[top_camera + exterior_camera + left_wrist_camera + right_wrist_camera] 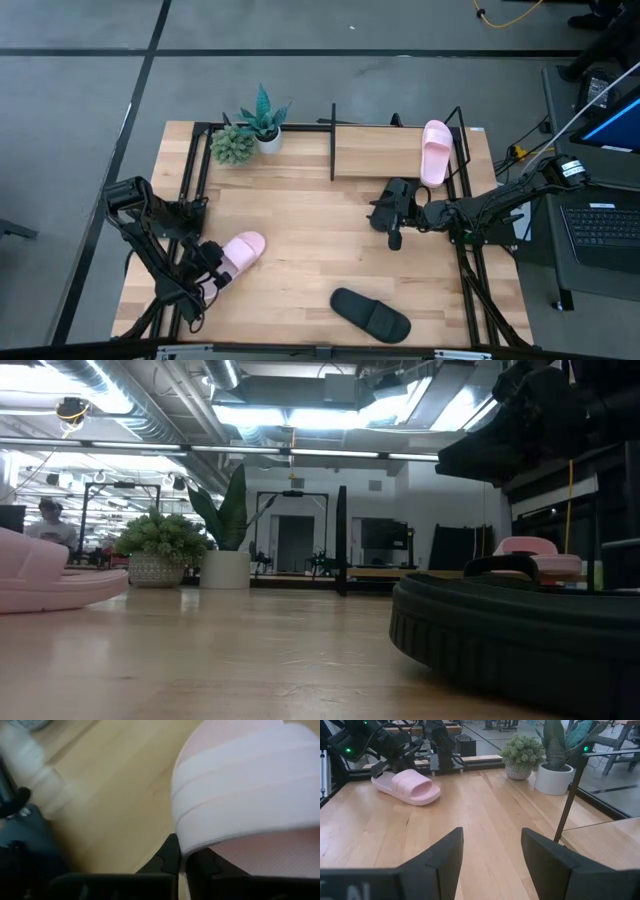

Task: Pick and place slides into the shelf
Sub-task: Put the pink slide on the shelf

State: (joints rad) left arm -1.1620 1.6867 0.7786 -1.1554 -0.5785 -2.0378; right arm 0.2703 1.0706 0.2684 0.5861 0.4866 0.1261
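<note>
At the lower left of the high view, the left gripper point(217, 278) is seen closed on the side edge of a pink slide's strap. In the left wrist view the two dark fingers point(169, 856) are pinched together around the sandal's rim, with the wide strap point(245, 780) filling the upper right of that frame. From the gripper outward, the slide's long axis is laid up and to the right in the high view, its toe directed toward the table's middle.

The shelf point(390, 150) is found at the upper centre-right of the high view, well apart from the held slide, so a long diagonal carry up and right is judged to be called for. A second pink slide point(435, 152) is already placed at the shelf's right end, lengthwise top to bottom; the wood board to its left is bare. The same orientation is probably needed for the held one, which means a turn of the wrist.

The right gripper point(393, 222) is held open at centre right, just below the shelf, with nothing between its jaws. A black slide point(371, 313) is lying at the lower centre, between the two arms and untouched.
</note>
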